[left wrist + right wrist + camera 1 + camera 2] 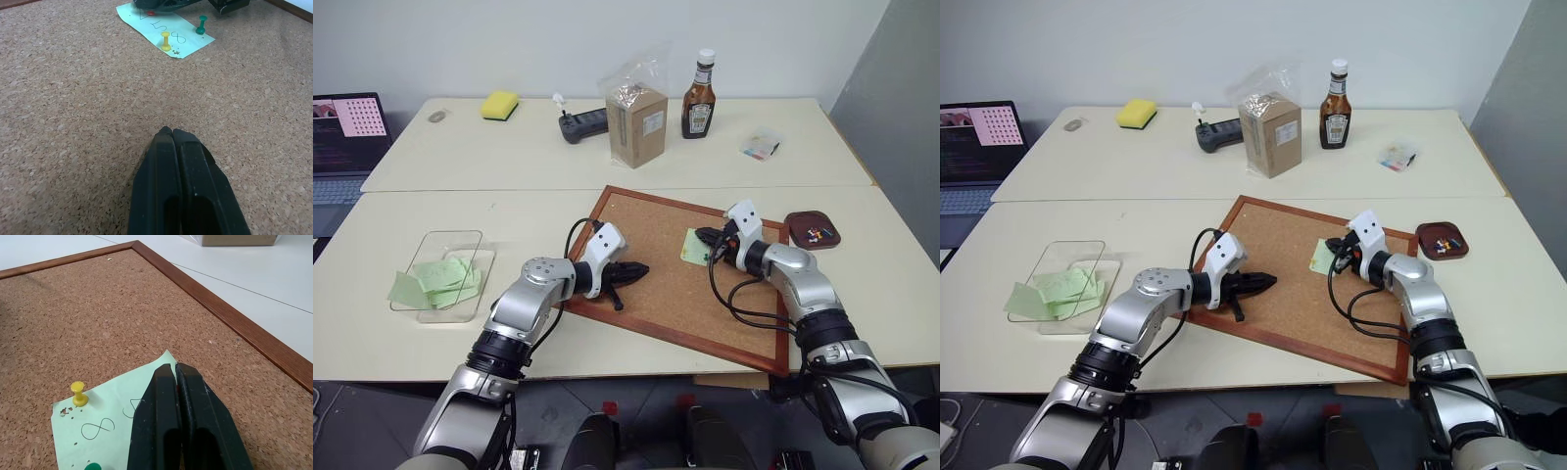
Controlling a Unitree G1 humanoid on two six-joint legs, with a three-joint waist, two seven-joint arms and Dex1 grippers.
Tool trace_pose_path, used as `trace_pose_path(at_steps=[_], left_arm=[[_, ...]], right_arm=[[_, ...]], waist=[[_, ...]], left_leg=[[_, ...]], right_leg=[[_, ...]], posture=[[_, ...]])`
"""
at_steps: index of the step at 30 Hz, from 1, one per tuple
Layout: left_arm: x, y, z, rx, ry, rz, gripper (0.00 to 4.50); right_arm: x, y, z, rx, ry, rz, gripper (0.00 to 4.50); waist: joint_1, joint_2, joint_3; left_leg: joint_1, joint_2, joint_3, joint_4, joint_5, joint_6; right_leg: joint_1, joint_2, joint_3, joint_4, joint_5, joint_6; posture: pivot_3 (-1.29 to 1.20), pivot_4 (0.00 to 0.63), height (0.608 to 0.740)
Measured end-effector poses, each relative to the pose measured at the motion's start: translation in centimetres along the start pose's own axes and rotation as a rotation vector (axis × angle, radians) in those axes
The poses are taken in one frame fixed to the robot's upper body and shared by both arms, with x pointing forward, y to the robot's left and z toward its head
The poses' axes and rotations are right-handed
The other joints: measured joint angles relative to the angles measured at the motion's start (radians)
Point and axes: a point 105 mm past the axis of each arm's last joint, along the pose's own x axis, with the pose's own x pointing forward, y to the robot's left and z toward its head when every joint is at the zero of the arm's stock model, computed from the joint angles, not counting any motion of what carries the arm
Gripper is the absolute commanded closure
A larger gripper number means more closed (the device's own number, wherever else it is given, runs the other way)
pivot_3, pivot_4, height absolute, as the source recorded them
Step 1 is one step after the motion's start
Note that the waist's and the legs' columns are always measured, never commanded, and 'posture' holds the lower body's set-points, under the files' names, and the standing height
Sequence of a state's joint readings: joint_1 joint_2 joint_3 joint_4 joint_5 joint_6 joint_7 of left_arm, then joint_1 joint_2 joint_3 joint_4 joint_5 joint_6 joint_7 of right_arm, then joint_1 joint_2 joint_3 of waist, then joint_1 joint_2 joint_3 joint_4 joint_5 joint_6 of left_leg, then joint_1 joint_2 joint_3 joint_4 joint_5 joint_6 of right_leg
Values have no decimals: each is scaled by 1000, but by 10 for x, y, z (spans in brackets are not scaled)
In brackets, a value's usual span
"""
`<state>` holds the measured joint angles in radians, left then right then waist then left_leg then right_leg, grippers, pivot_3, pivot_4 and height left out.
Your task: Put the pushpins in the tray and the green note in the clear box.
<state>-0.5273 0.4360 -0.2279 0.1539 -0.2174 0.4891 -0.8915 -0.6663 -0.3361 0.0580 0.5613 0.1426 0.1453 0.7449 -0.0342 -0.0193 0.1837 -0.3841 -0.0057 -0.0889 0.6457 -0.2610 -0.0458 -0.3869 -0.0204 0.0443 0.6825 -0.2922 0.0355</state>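
My right tool (175,368) is pinched shut over the green note (105,423), which lies pinned on the cork board (656,264); something red shows between its tips in the left wrist view, though I cannot tell if it is gripped. A yellow pushpin (166,41) and a green pushpin (201,24) stand in the note. My left tool (172,132) is closed and empty above bare cork. The tray (801,238) holds several pins; the clear box (450,245) sits on the counter (431,196) with other green slips.
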Motion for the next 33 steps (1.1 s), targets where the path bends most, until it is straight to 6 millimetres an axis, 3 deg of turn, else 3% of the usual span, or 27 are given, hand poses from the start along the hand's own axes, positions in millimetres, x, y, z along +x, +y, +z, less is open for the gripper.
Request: trace_pose_path(at_steps=[8,13,22,27,33], left_arm=[[3,2,0,50,43,4,4500],[5,5,-2,63,67,18,4500],[5,8,-4,58,79,26,4500],[5,8,-4,56,81,25,4500],[4,8,-5,54,84,23,4500]], right_arm=[[-5,-1,2,128,-71,-4,4495],[-8,2,26,61,-158,8,4495],[-23,-3,31,60,-211,-66,4495],[-47,-48,34,11,-178,-346,4495],[-89,-112,19,86,-67,-730,4495]], waist=[[1,1,0],[0,3,-2],[-4,3,-2],[-4,3,-2],[-7,4,-3]], left_leg=[[0,0,0,0,0,0],[5,0,0,0,0,0],[12,0,0,0,0,0],[13,0,0,-1,0,0],[14,0,2,-1,0,0]], right_leg=[[0,0,0,0,0,0],[5,0,0,0,0,1],[12,1,0,0,0,1],[13,1,1,0,0,1],[14,1,2,0,0,1]], posture=[[0,150,740],[0,150,740],[0,150,740],[0,150,740],[0,150,740]])
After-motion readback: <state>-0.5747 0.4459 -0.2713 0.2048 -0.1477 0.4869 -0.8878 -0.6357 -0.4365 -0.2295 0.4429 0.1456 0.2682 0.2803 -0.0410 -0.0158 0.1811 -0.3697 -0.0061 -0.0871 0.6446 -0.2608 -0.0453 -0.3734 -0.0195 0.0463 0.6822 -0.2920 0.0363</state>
